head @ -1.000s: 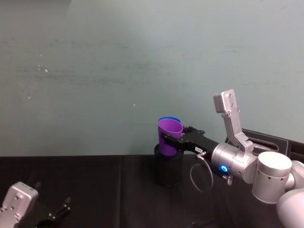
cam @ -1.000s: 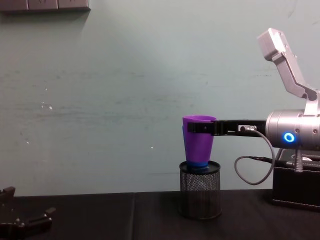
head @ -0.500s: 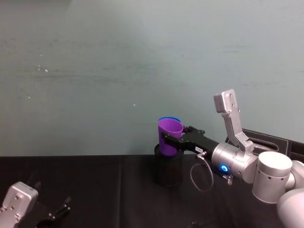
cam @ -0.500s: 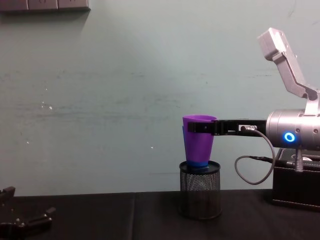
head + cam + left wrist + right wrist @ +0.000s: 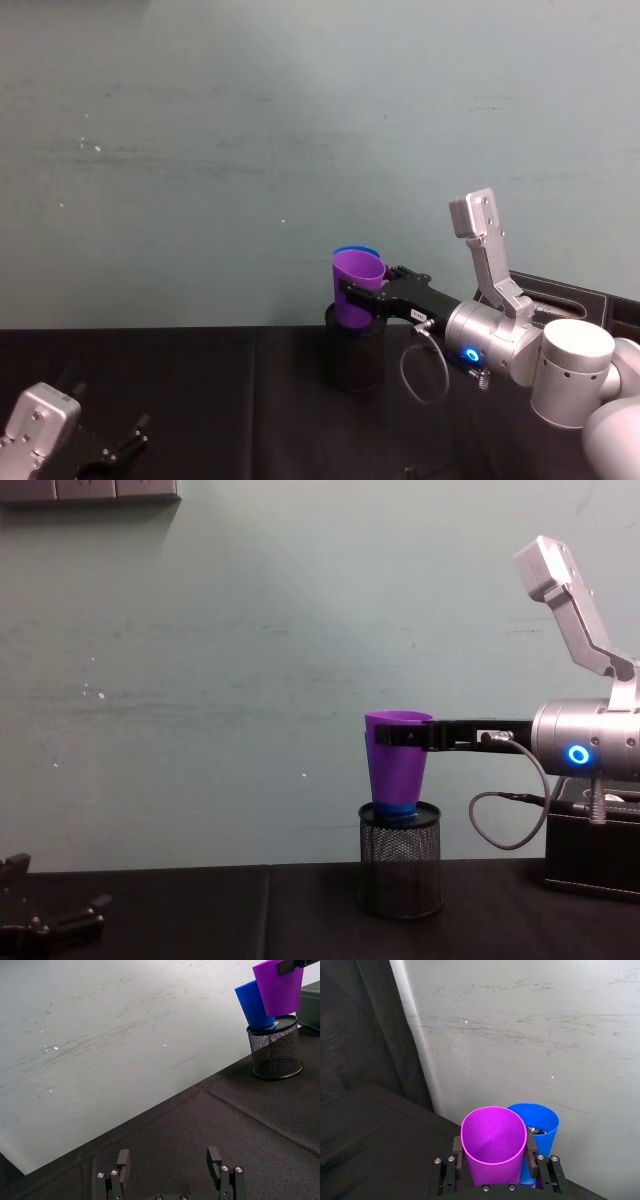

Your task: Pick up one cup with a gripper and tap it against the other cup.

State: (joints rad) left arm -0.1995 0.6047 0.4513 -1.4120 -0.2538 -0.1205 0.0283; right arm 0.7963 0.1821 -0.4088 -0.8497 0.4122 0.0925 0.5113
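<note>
Purple cup (image 5: 397,765) hangs at centre right of the chest view, upright and mouth up, lifted clear of the table (image 5: 200,910). The right gripper (image 5: 400,737) clamps it just under the rim. This gripper comes in level from the right edge on a silver arm (image 5: 610,735) with a lit blue ring (image 5: 577,754). Its two flat black fingers press on opposite sides of the cup, and the right wrist view shows this from above.

The blue cup (image 5: 540,1119) stands just behind the purple one. Its base is on top of the holder (image 5: 400,875), a black mesh pot upside down on the table below. In the chest view the blue cup's lower end peeks out under the purple cup's base, at the holder's rim. In the right wrist view the two cup walls meet side by side, but whether they truly touch I cannot tell. In the left wrist view both cups sit at the upper right, the blue one leaning a little away from the purple.

The left gripper (image 5: 169,1160) is at the lower left of the head view, low by the table, its fingers spread wide apart. A black box (image 5: 590,855) sits at the chest view's right edge, beneath the arm. A pale green wall (image 5: 200,680) stands behind it all.
</note>
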